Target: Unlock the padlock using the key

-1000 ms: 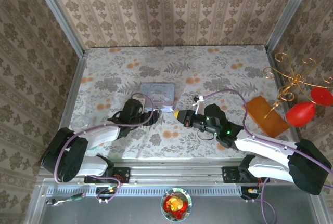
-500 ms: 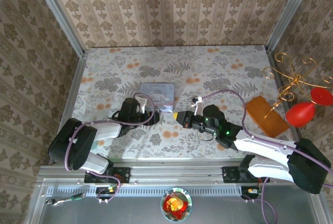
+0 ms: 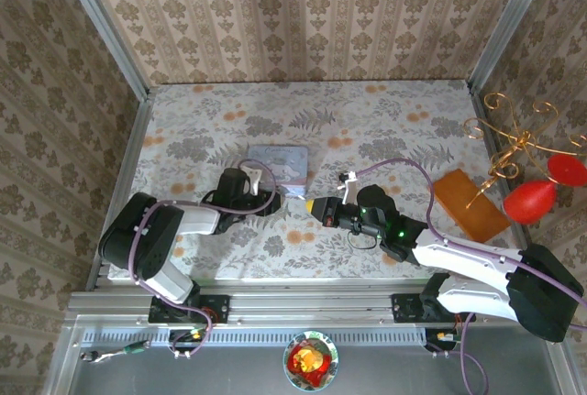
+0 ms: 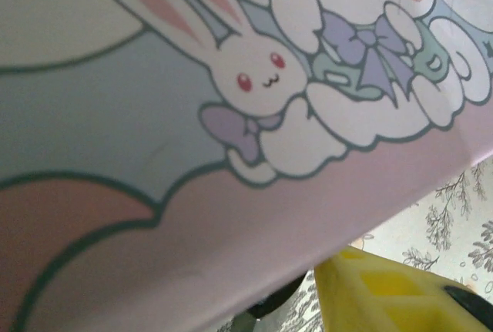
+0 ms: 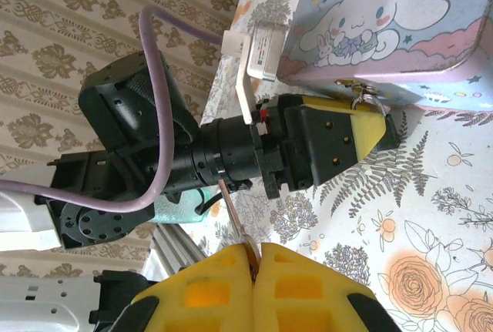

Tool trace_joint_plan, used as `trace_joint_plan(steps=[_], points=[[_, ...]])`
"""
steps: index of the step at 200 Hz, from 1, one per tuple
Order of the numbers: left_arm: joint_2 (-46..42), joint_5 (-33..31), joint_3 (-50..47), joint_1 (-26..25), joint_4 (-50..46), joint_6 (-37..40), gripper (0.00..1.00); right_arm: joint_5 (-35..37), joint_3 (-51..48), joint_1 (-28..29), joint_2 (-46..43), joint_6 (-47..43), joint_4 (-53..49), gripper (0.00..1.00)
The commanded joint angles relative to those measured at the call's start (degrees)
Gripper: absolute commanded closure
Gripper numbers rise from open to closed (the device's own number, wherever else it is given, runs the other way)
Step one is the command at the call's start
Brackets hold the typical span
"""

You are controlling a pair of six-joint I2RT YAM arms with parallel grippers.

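Steadily, with the right gripper [image 5: 254, 255] clamped shut on the key [image 5: 229, 205], line it up with the padlock [image 5: 391, 130] beside the tin [image 5: 385, 31] at the left gripper [image 5: 377, 135], jaws there partly open, how wide impossible to tell.

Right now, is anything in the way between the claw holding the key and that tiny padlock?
Nothing loose that I can see. Bare flowered cloth lies between the right gripper, shut on the key, and the padlock. But the yellow fingers of the left gripper crowd the padlock, and the tin stands just beyond it.
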Motion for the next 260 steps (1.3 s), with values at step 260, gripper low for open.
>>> trace_joint_plan(steps=[260], points=[[-10.5,9.6,-2.2,-3.6,6.1,-38.7,0.93,0.3,0.1,-1.4,13.6,8.5,7.0,1.00]])
